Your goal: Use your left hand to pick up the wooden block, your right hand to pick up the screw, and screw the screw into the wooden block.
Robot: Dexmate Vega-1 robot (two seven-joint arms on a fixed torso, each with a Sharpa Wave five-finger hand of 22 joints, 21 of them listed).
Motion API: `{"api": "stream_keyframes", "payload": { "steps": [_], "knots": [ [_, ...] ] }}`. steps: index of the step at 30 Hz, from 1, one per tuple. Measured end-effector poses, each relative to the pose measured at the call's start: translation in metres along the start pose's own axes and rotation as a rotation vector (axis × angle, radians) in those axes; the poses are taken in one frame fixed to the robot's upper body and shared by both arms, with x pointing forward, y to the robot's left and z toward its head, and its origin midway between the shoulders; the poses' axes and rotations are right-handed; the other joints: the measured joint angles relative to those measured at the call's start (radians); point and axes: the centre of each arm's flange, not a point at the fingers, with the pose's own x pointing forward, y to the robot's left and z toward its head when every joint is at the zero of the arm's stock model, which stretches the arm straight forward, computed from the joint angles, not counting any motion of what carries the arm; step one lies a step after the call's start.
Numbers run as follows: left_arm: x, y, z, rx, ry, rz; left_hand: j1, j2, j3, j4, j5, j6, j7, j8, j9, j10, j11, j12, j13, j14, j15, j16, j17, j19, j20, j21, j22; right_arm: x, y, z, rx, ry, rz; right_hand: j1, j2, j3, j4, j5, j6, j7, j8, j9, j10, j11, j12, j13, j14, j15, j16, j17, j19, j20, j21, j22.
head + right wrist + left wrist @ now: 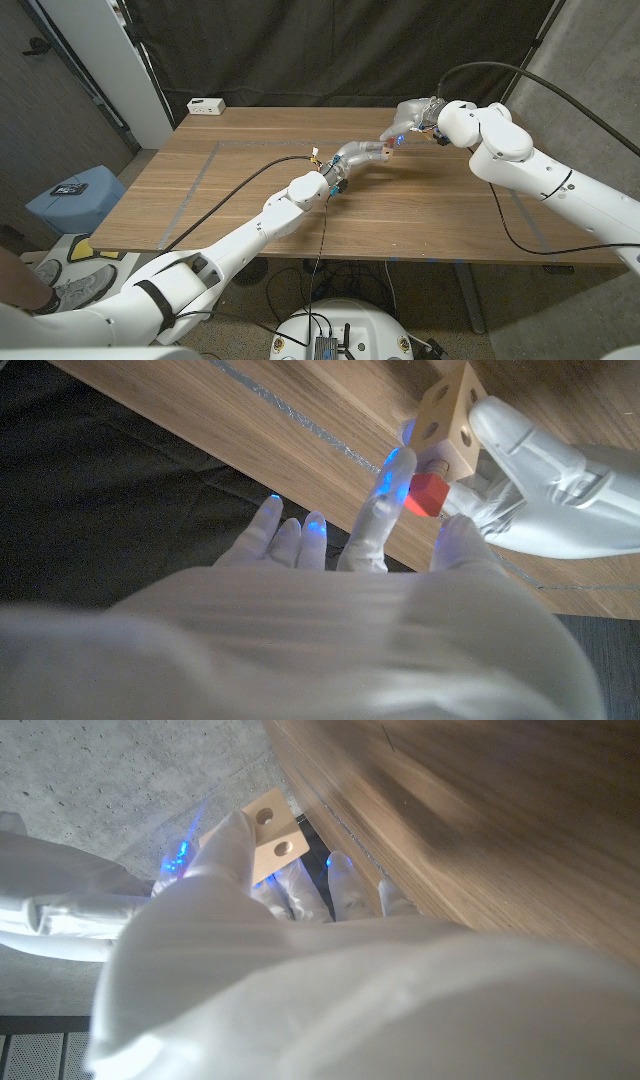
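Observation:
My left hand (357, 156) holds the pale wooden block (383, 152) above the middle of the table; the block (272, 838) shows two round holes past the fingers. My right hand (412, 117) meets it from the far right and pinches the red-headed screw (428, 493) between thumb and a finger. The screw's shaft sits in a hole of the block (448, 422), with the red head just off the block's face. The left hand (550, 480) grips the block from the other side. The right hand (60, 905) shows beyond the block.
The wooden table (250, 190) has grey tape lines marking a rectangle across most of its top. A small white box (206, 105) sits at the far left corner. A black cable (240, 195) trails along my left arm. A blue bin (75, 198) stands on the floor to the left.

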Motion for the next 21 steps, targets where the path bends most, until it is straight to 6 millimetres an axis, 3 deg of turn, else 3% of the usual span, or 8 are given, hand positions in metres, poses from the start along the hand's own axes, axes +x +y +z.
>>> {"api": "stream_keyframes", "payload": {
  "steps": [4,13,21],
  "knots": [
    [0.0011,0.0005,-0.0006,0.000,0.003,0.000,0.000,0.000,0.000,0.000,0.000,0.001,0.001,0.003,0.000,0.000,0.000,0.000,0.000,0.000,0.000,0.000,0.000,0.000,0.000,0.000,0.000,-0.0009,-0.0009,-0.0011,-0.009,0.013,0.008,-0.035,-0.008,-0.014,0.014,0.000,-0.036,0.011,-0.024,0.000,-0.006,0.006,-0.012,0.000,0.001,0.010,-0.005,0.001,-0.008,0.008,-0.005,0.000],
    [0.0018,0.0008,0.0002,0.000,0.001,-0.002,0.000,0.000,0.004,-0.004,0.000,0.001,0.001,0.003,0.000,0.000,0.000,0.000,0.000,0.000,0.000,0.000,0.000,0.000,0.000,0.000,0.000,-0.0040,-0.0046,-0.0015,-0.026,0.020,0.030,-0.066,-0.010,-0.025,0.010,0.000,-0.159,0.020,-0.084,0.012,-0.058,0.013,-0.040,0.000,-0.028,0.038,-0.026,-0.002,-0.035,0.027,-0.016,0.000],
    [0.0020,0.0007,0.0015,0.001,-0.002,-0.003,0.000,0.000,0.004,-0.004,-0.001,0.001,0.001,0.003,-0.001,0.000,0.000,-0.001,0.000,0.000,0.000,0.000,0.000,0.000,0.000,0.000,0.000,-0.0060,-0.0060,-0.0027,-0.033,0.022,0.047,-0.072,-0.009,-0.033,0.002,0.000,-0.267,0.030,-0.118,0.035,-0.113,0.024,-0.048,0.003,-0.046,0.057,-0.038,-0.002,-0.054,0.036,-0.016,0.000]
  ]
}}
